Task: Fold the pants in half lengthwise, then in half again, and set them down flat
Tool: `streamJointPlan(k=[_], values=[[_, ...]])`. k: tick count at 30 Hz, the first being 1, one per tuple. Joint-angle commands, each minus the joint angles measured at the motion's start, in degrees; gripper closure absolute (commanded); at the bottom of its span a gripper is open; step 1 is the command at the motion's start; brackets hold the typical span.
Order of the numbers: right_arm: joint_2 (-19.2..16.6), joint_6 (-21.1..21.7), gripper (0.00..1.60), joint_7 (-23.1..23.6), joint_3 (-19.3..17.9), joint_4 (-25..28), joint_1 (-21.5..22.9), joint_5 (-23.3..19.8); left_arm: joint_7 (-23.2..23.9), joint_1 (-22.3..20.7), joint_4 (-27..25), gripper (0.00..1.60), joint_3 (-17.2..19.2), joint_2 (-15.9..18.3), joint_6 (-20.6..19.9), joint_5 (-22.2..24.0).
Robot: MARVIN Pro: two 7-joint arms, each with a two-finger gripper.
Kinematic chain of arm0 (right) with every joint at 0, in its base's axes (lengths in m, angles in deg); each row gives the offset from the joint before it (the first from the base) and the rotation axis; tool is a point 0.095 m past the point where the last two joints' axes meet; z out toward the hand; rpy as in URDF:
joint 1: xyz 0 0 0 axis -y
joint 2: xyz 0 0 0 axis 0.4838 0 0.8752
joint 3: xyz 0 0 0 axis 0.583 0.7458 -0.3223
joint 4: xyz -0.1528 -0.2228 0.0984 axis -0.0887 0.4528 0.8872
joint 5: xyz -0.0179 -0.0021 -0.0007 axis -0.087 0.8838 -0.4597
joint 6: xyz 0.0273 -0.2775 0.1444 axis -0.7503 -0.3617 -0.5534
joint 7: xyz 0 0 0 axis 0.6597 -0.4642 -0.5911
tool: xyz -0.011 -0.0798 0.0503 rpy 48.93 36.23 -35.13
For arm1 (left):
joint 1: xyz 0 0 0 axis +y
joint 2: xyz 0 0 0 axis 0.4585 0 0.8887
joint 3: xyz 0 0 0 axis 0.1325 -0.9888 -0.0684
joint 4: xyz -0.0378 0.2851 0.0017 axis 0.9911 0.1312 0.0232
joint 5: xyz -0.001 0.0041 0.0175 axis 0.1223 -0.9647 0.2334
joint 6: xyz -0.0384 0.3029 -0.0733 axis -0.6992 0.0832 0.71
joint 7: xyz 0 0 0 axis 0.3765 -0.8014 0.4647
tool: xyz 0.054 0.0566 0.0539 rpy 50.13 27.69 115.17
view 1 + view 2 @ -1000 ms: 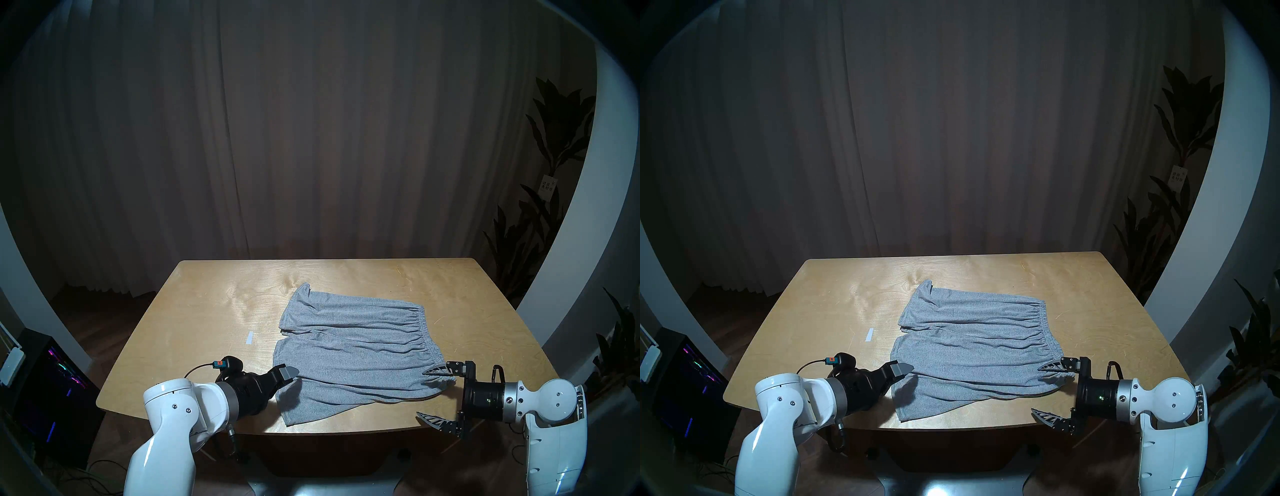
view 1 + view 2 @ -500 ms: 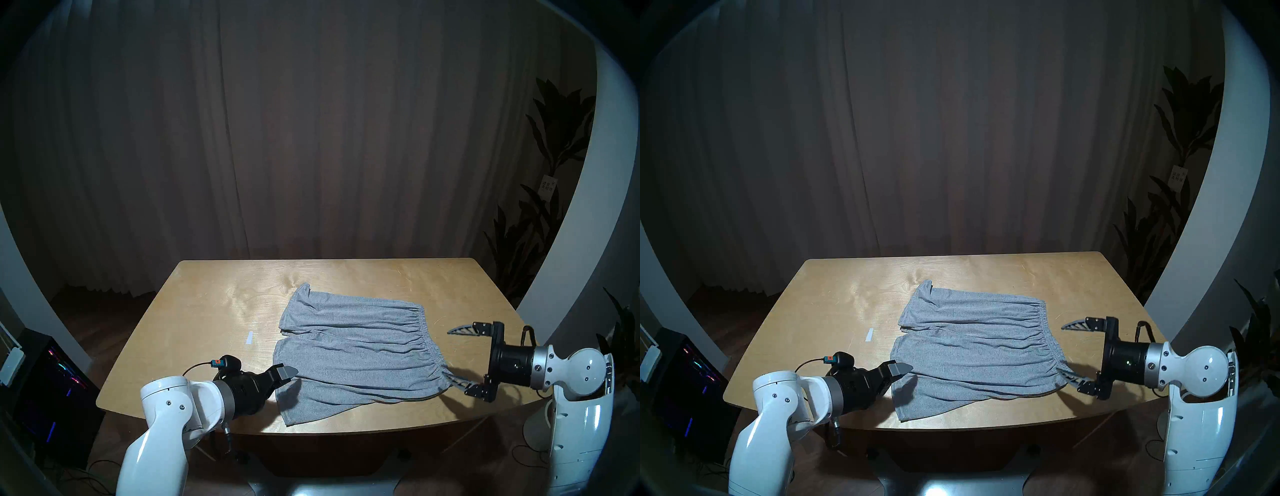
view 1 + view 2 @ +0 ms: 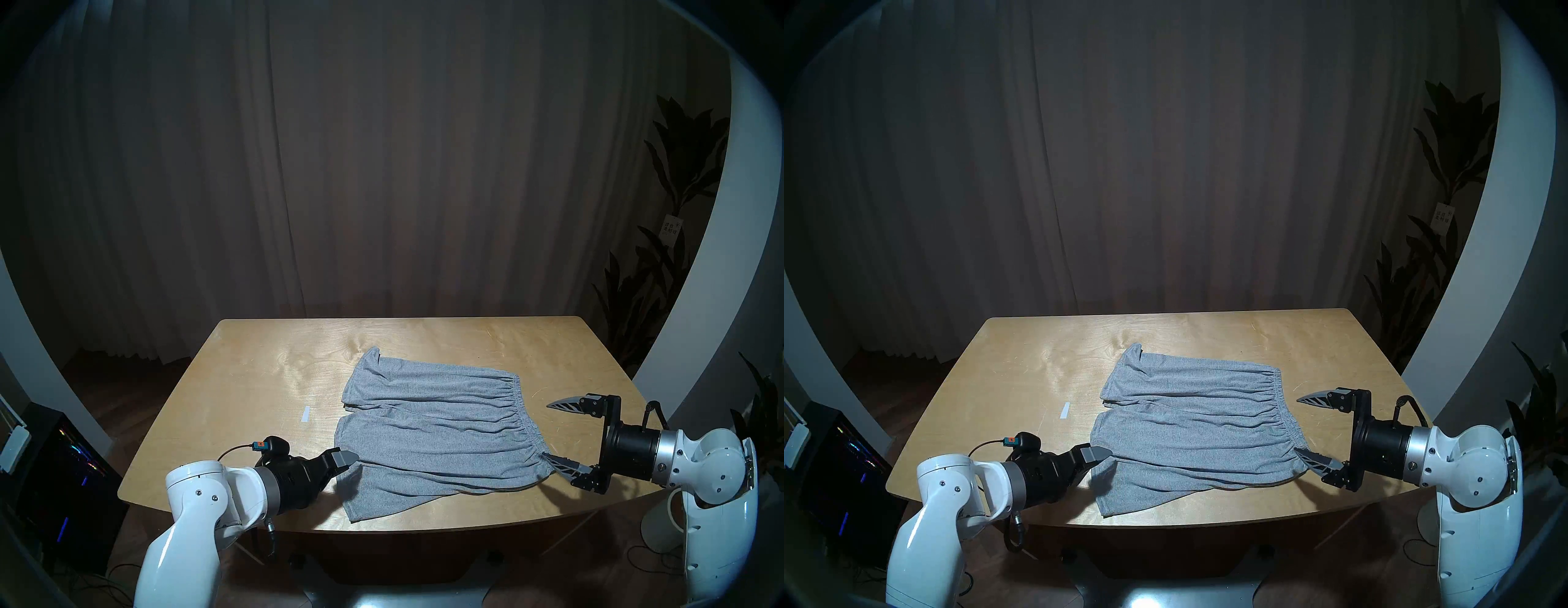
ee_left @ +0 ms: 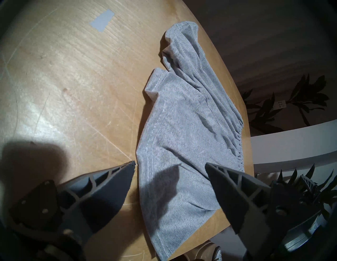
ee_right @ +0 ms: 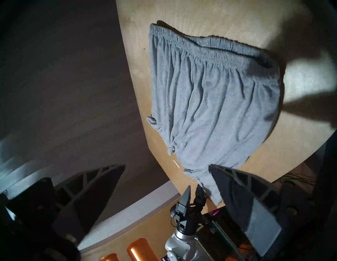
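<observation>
Occupying the lower left of the head view, the left gripper [image 3: 345, 460] hovers at the hem corner of the pants [image 3: 437, 433], jaws spread wide in its wrist view with one fingertip [image 4: 130, 168] just beside the hem and the other above the cloth, gripping nothing. Centre frame: the pants, heather-grey, lie spread and wrinkled on the wooden table [image 3: 254, 382], legs pointing left, gathered waistband right, a small white tape strip [image 3: 306, 414] to their left. Lower right: the right gripper [image 3: 558, 431], jaws fully apart and empty, its lower finger at the waistband's near corner.
</observation>
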Motion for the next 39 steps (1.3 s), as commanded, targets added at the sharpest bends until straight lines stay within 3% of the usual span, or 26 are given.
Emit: streamJointPlan(k=[1, 2, 3, 10, 19, 39], values=[[0.37, 6.37, 0.00, -3.27, 0.04, 0.65, -7.52, 6.46, -0.92, 1.15, 2.62, 0.00, 0.15, 1.71, 0.01, -0.25], [1.40, 6.28, 0.00, -3.49, 0.23, -0.11, -5.94, 7.65, -0.88, 1.09, 2.73, 0.00, 0.16, 1.78, 0.01, -0.13], [1.14, 7.56, 0.00, -1.08, 0.17, 0.29, -8.50, 8.57, -0.72, 0.98, 2.92, 0.00, 0.12, 2.00, 0.01, 0.05], [3.02, 10.97, 0.00, 6.90, 0.61, 0.07, -10.11, 17.55, 0.16, -0.17, 4.19, 0.00, -0.57, 4.25, 0.01, 0.94], [6.91, 11.04, 0.00, 14.23, 2.04, -1.10, -5.58, 28.76, 0.18, -2.73, 6.35, 0.00, -1.56, 7.02, 0.01, 3.37], [9.31, 8.71, 0.00, 16.72, 6.83, -4.40, 0.35, 36.25, -0.34, -4.65, 8.97, 0.00, -3.16, 10.26, 0.01, 6.72]])
